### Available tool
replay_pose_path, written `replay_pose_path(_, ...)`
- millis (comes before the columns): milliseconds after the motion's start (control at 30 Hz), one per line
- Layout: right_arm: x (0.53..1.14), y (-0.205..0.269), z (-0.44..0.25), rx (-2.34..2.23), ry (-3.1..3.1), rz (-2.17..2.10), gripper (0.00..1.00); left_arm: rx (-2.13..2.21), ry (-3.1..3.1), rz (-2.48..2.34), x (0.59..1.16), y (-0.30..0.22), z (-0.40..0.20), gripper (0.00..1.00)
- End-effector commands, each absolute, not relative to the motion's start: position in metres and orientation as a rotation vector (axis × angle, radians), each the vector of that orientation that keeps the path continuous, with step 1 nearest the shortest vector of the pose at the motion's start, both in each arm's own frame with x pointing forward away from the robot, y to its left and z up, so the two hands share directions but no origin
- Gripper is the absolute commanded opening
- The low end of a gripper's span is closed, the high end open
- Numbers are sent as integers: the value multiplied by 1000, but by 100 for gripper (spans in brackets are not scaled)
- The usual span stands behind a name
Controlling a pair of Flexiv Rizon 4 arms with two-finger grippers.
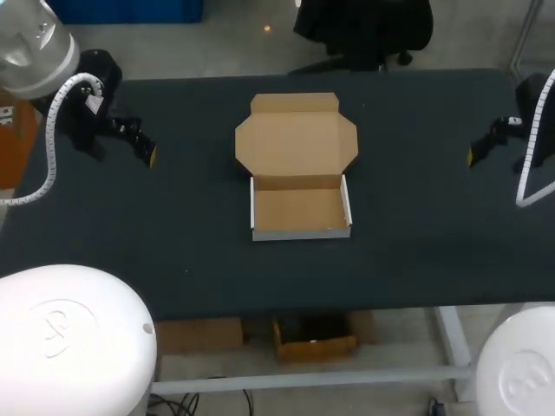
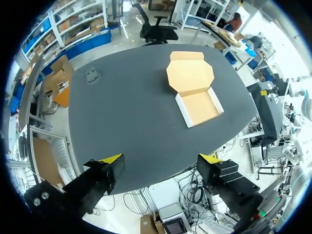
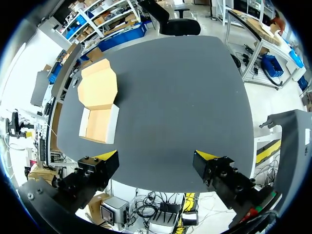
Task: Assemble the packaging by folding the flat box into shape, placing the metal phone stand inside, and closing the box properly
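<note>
Left gripper (image 2: 160,158) first: its two yellow-tipped fingers are spread wide with nothing between them, and it hangs above the dark table (image 1: 173,251), well off to the left of the cardboard box (image 1: 299,173). Over on the other side it's a mirror picture. The right gripper (image 3: 156,155) also has its fingers set far apart, gripping nothing, and it sits well off to the right of the box. Neither one is touching the box. The box itself sits between the two grippers near the middle of the table, already folded into shape. Its shallow tray (image 1: 300,211) stands square with white outer walls, and its brown floor is in plain sight. The lid (image 1: 297,143) is thrown open and leans back, raised off the table, on the tray's far side, joined along the tray's back wall. It has angled corners and a narrow tuck flap (image 1: 295,103) at its far end.
</note>
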State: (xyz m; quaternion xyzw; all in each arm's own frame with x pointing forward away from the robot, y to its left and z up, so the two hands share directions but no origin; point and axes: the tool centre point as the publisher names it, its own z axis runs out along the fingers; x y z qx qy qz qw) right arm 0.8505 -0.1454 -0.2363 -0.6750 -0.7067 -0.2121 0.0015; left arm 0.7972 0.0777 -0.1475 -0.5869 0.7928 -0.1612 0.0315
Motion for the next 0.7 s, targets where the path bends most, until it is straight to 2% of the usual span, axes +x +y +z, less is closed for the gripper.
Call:
replay_pose_path(33, 861, -152, -240, -2093, -2200, -660, 100, -1839, 2431, -475, 807, 76, -150, 100)
replay_pose_path(700, 868, -151, -245, -2097, -2175, -642, 100, -1915, 2374, -426, 821, 78, -162, 100)
